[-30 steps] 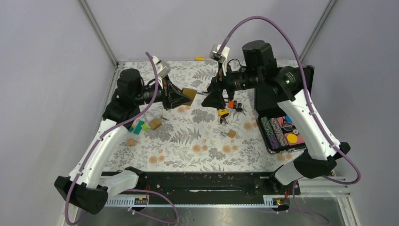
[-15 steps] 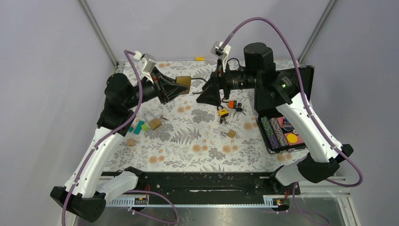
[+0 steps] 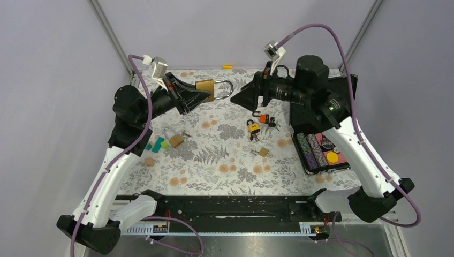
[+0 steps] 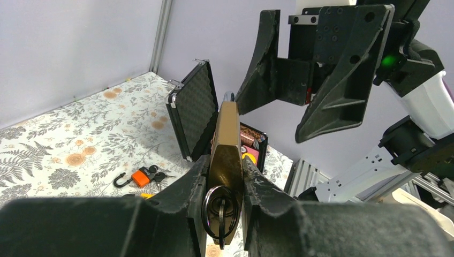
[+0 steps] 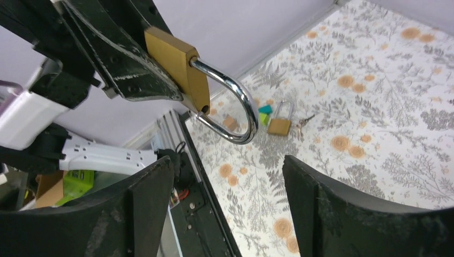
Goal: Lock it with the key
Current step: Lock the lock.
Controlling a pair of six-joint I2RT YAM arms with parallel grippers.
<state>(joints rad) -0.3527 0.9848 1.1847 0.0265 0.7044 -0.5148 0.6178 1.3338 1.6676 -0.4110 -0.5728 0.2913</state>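
A large brass padlock [image 3: 206, 87] with a chrome shackle [image 3: 225, 89] hangs in the air over the back of the table, my left gripper [image 3: 201, 92] shut on its body. In the left wrist view the padlock [image 4: 227, 134] stands edge-on between my fingers, and a key on a ring [image 4: 221, 210] sits in its keyhole. My right gripper [image 3: 245, 97] is open, a short way to the right, facing the shackle. In the right wrist view the shackle [image 5: 242, 105] curves toward my open right gripper [image 5: 229, 184]. I cannot tell whether the shackle is latched.
On the floral table lie a small brass padlock [image 3: 175, 140], a yellow one [image 3: 254, 128], an orange one with keys [image 3: 263, 117], and another small brass one [image 3: 263, 152]. Coloured blocks [image 3: 157, 144] sit at the left. An open black case of chips [image 3: 318, 150] stands at the right.
My left gripper has lifted the padlock up and toward the back, so that its shackle now points right. My right gripper has moved toward the back of the table, still open.
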